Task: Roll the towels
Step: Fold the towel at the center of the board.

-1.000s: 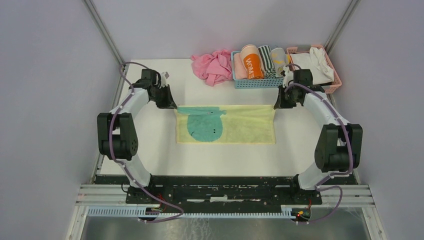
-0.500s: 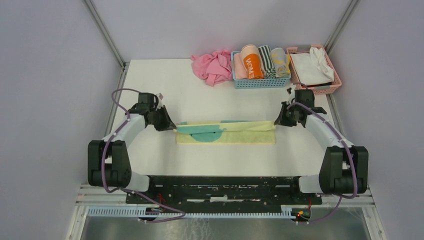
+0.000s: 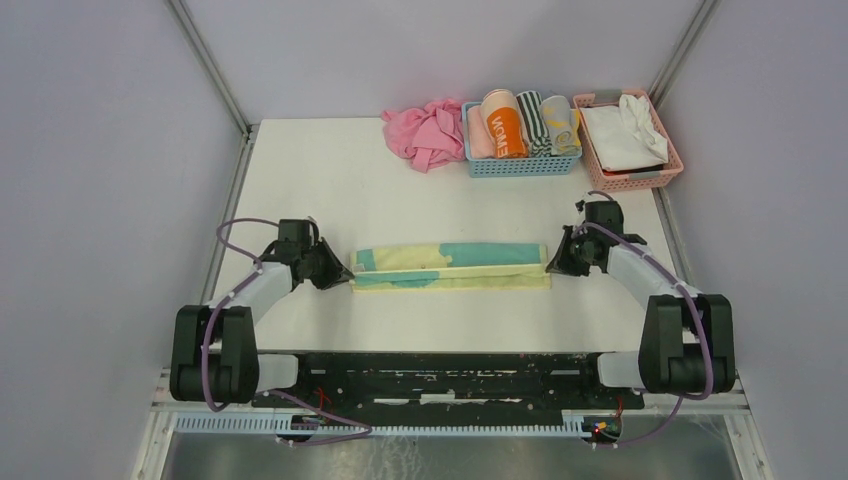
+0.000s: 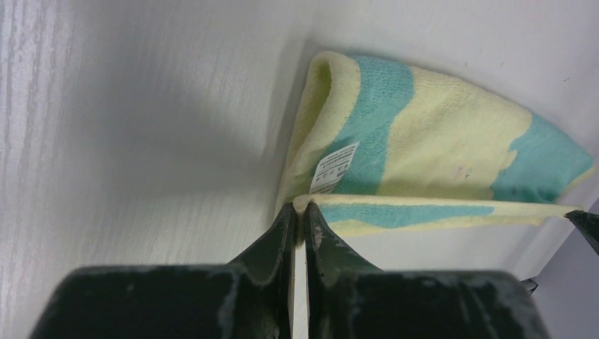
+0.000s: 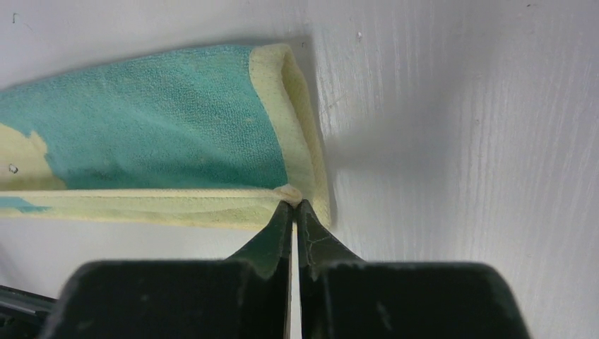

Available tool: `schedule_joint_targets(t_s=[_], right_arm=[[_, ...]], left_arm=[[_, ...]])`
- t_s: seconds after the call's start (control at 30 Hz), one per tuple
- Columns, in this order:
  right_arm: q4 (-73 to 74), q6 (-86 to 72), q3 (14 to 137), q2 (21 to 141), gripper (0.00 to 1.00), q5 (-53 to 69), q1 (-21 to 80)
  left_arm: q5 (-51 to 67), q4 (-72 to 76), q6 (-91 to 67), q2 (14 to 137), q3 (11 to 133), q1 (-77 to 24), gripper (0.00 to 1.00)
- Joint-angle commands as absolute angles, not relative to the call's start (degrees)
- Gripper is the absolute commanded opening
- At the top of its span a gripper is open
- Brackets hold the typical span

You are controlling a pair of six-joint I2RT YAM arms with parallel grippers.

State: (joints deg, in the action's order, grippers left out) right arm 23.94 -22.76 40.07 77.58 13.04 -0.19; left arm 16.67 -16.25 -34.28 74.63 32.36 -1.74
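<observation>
The pale yellow towel with the teal figure (image 3: 450, 267) lies folded lengthwise into a narrow strip at the table's near middle. My left gripper (image 3: 344, 272) is shut on the towel's left corner (image 4: 302, 203), pinching the folded-over edge. My right gripper (image 3: 550, 264) is shut on the right corner (image 5: 291, 194). The folded top layer lies over the lower one, teal patches showing. The left wrist view shows the towel (image 4: 424, 148) with a white label (image 4: 335, 168). The right wrist view shows its teal end (image 5: 155, 120). The light grey towel with yellow marks (image 3: 560, 122) sits rolled in the blue basket.
A blue basket (image 3: 515, 166) at the back holds several rolled towels. A pink basket (image 3: 630, 180) to its right holds white cloth. A crumpled pink cloth (image 3: 425, 130) lies left of the blue basket. Grey walls close both sides.
Both grippers pulled the towel's far edge toward the near edge, folding it over lengthwise. The towel went from flat and open to a narrow strip. Both arms came nearer.
</observation>
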Motion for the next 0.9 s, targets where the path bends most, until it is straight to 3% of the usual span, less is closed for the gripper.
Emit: schedule_joint_targets(t_s=[0.0, 0.23, 0.43, 0.63, 0.77, 0.87], right_arm=[[21.85, -24.28, 40.46, 74.53, 0.06, 11.4, -0.91], [25.08, -24.96, 40.22, 70.26, 0.08, 9.54, -0.95], [25.93, -25.65, 38.39, 70.61, 0.16, 9.71, -0.94], [27.27, -26.71, 37.41, 69.62, 0.3, 11.71, -0.91], [28.62, -26.07, 37.35, 65.95, 0.34, 13.03, -0.91], [28.93, -25.14, 37.57, 64.03, 0.36, 16.57, -0.72]], left_arm=[[12.67, -12.7, -37.44, 71.98, 32.37, -1.63, 0.03], [10.85, -14.32, -37.92, 68.31, 32.28, -1.65, 0.03], [11.94, -13.66, -39.17, 67.74, 29.28, -1.77, 0.1], [12.73, -14.59, -41.03, 63.72, 26.67, -1.93, 0.25], [13.2, -18.46, -41.77, 58.11, 26.52, -1.94, 0.47], [12.15, -22.07, -42.24, 52.16, 26.65, -1.94, 0.54]])
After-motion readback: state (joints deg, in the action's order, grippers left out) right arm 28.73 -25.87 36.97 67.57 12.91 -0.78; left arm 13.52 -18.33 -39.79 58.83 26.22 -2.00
